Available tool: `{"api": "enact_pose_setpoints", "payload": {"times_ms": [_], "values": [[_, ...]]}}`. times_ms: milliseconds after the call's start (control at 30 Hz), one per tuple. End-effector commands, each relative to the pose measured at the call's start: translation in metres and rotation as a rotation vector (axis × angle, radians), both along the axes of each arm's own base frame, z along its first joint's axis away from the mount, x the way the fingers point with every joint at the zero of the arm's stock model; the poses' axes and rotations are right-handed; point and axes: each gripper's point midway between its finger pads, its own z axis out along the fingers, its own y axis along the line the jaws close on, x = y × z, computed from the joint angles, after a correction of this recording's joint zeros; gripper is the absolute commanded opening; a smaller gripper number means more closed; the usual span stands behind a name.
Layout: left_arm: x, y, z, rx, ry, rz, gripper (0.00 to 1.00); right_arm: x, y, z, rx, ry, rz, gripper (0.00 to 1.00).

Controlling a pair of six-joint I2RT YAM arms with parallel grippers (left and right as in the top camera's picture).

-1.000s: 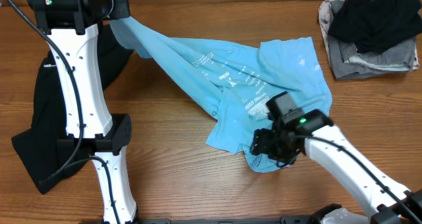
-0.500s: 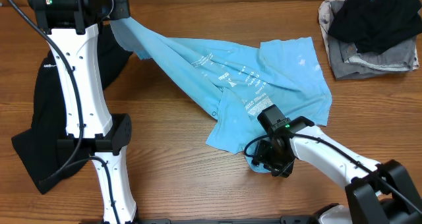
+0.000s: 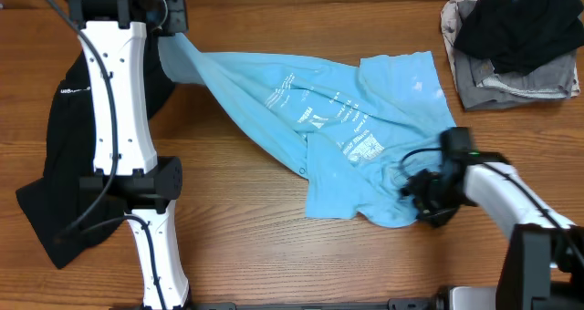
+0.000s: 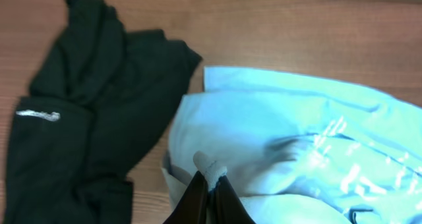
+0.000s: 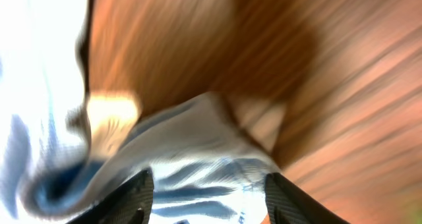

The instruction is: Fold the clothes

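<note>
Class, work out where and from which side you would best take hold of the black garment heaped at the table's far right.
Probably pinch a raised fold at the top of the black garment, coming straight down. It sits bunched on a grey garment, so a side approach would likely snag that too.
</note>
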Motion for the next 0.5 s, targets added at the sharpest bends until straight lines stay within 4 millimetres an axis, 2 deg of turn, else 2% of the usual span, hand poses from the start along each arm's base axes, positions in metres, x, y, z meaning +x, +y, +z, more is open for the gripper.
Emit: {"api": "enact_pose_setpoints", "payload": {"times_ms": [0, 133, 233, 367, 467], "values": [[0.004, -0.013, -0.024, -0.064, 0.06, -0.049, 0.04, 0.013, -0.033, 0.004, -0.024, -0.066, 0.032, 0.5], [0.008, -0.022, -0.043, -0.095, 0.102, -0.071, 0.04, 0.027, -0.043, 0.024, 0.004, -0.118, 0.077, 0.48], [0.01, -0.029, -0.054, -0.094, 0.124, -0.083, 0.04, 0.038, -0.043, 0.044, 0.003, -0.138, 0.125, 0.49], [0.013, -0.033, -0.058, -0.093, 0.124, -0.091, 0.04, 0.049, -0.022, 0.08, 0.019, -0.175, 0.237, 0.53], [0.016, -0.033, -0.057, -0.093, 0.108, -0.092, 0.04, 0.049, 0.013, 0.099, 0.024, -0.201, 0.351, 0.57]]}}
